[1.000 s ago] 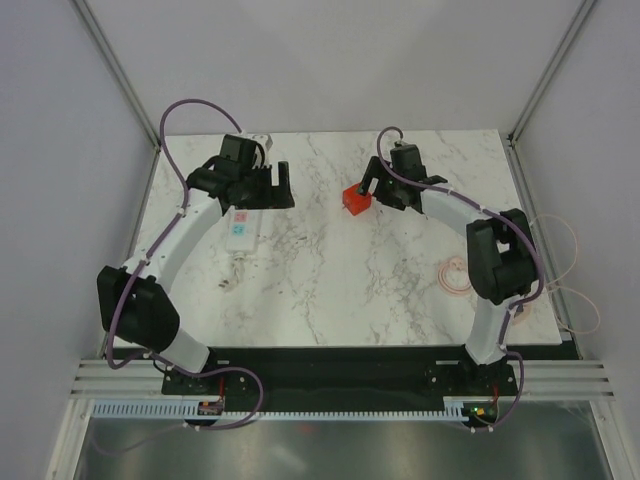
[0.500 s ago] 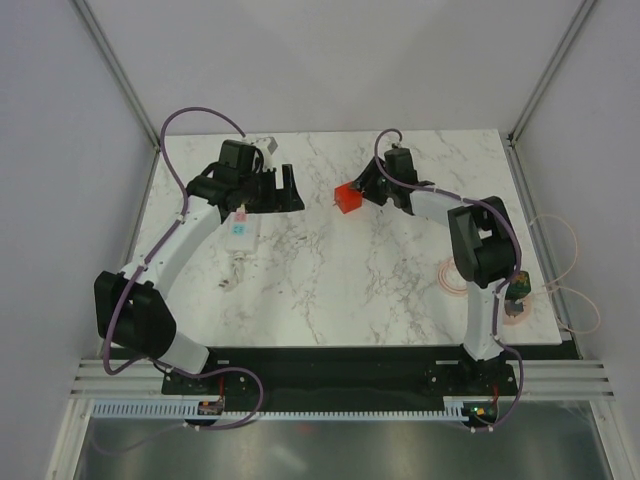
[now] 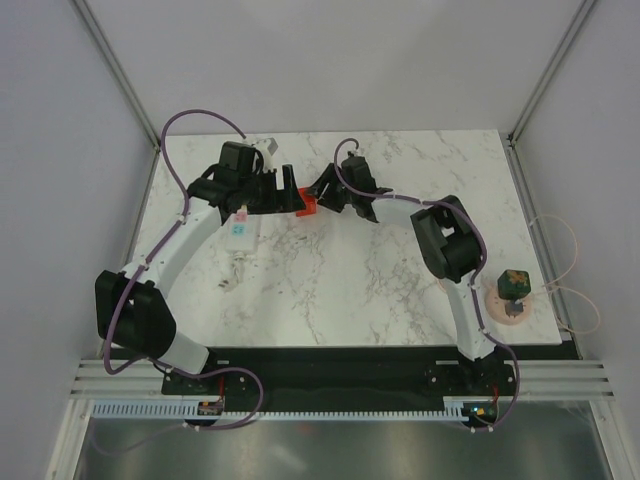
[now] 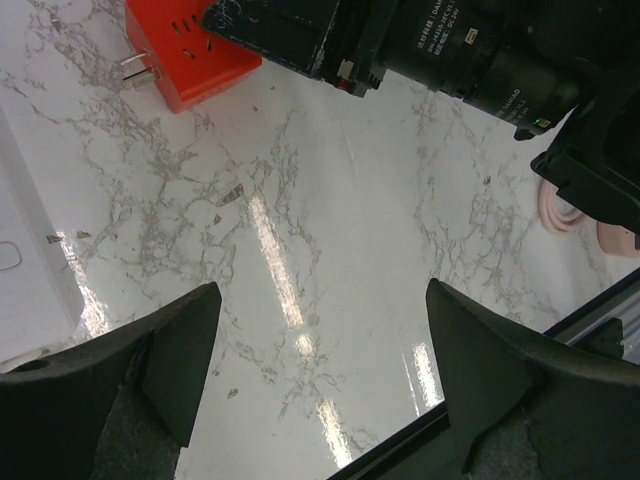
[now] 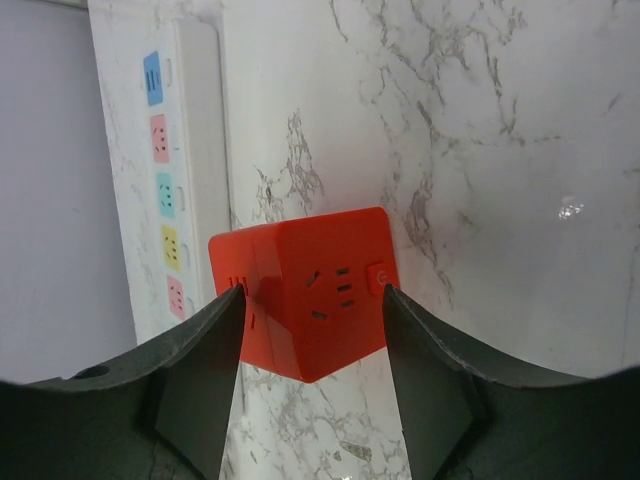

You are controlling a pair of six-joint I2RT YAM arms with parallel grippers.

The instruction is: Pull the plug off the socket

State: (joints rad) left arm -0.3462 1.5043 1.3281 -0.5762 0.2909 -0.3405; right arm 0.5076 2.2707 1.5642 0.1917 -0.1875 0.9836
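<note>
The red-orange plug [image 5: 305, 300] sits between the fingers of my right gripper [image 5: 312, 300], which is shut on its two sides. It is out of the socket, its prongs [image 4: 135, 70] bare and pointing toward the strip. The socket [image 5: 190, 150], a long white strip with coloured outlets, lies just left of the plug. From above, the plug [image 3: 305, 207] hangs at the tip of my right gripper [image 3: 318, 200], close beside my left gripper [image 3: 285, 193]. The left gripper [image 4: 320, 370] is open over bare marble, with only the strip's edge [image 4: 25, 280] at its left.
A dark green cube [image 3: 513, 283] rests on a coil of thin pink cable [image 3: 503, 305] at the table's right edge. The right arm reaches across the back middle of the marble top [image 3: 350, 290]. Grey walls close in on both sides.
My right gripper has closed on the plug and carried it left across the table, up against the left gripper. The left gripper has hardly moved. The green cube has come into sight.
</note>
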